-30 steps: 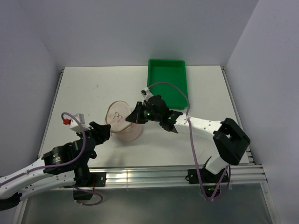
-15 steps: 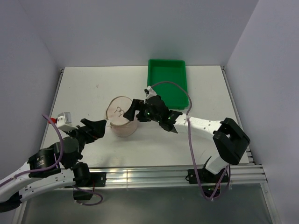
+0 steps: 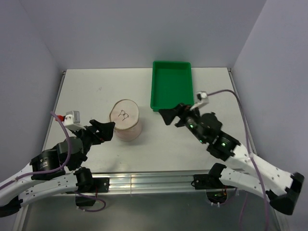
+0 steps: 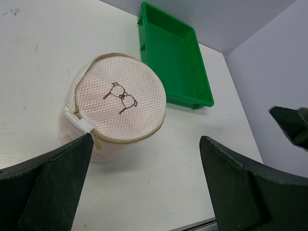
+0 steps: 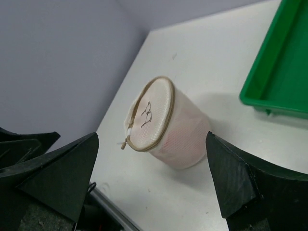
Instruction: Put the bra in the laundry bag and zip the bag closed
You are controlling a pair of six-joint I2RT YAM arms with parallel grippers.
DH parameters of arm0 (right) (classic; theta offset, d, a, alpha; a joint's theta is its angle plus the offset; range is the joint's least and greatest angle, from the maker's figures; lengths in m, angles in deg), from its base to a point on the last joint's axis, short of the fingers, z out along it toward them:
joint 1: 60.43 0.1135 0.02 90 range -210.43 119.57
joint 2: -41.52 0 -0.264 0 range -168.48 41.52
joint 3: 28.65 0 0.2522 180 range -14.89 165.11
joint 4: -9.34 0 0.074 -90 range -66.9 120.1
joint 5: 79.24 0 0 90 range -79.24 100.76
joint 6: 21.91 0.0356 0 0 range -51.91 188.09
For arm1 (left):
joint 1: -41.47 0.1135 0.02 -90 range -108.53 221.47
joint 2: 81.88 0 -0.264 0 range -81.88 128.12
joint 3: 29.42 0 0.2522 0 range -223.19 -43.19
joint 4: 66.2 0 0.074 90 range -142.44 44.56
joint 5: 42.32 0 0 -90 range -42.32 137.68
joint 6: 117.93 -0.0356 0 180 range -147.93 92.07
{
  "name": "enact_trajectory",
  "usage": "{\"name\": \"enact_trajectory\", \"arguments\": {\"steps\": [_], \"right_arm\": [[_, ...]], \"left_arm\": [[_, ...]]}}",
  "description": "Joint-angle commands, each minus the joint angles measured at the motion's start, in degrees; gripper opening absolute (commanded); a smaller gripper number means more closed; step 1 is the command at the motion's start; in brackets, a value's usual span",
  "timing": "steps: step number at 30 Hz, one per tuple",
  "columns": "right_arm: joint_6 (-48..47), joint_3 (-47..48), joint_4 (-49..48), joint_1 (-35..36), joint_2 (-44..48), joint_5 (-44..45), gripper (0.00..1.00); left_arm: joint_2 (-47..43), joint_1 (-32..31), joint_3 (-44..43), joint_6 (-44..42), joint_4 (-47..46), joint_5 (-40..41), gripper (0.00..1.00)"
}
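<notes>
The laundry bag (image 3: 126, 120), a cream mesh cylinder with a tan zipper round its printed end, rests on the table by itself. Pale pink fabric of the bra (image 5: 192, 132) shows through the mesh wall. The zipper line runs unbroken round the rim, and its pull (image 5: 126, 142) hangs at the edge. My left gripper (image 3: 106, 131) is open, just left of the bag and apart from it. My right gripper (image 3: 170, 113) is open too, a short way right of the bag. In the wrist views the laundry bag (image 4: 118, 103) lies beyond the left gripper (image 4: 144, 187) and the right gripper (image 5: 154, 178), with nothing between either's fingers.
A green plastic tray (image 3: 171, 84) stands at the back of the table, right of the bag, with nothing in it. Purple-grey walls close in on the left, back and right. The metal rail with the arm bases runs along the near edge.
Both grippers have opened and let go of the bag. The right arm has drawn back to the right and the left arm has risen a little. The bag stays put.
</notes>
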Motion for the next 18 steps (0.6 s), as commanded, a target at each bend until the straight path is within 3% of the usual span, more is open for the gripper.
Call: {"name": "enact_trajectory", "arguments": {"steps": [1, 6, 9, 18], "right_arm": [[-4.8, -4.7, 6.9, -0.3, 11.4, 8.7, 1.0], [-6.5, -7.9, 14.2, -0.3, 30.3, 15.2, 1.0], [-6.1, -9.8, 15.6, -0.3, 35.8, 17.6, 1.0], [-5.3, -10.0, 17.1, -0.3, 37.0, 22.6, 0.99]], "left_arm": [[0.1, 0.2, -2.8, -2.8, -2.9, -0.4, 0.99], [-2.0, 0.2, -2.2, -4.6, -3.4, 0.6, 0.99], [-3.2, 0.2, -0.7, -4.9, -2.9, 0.8, 0.99], [-8.0, 0.2, 1.1, -9.3, -4.1, -2.8, 0.99]]}}
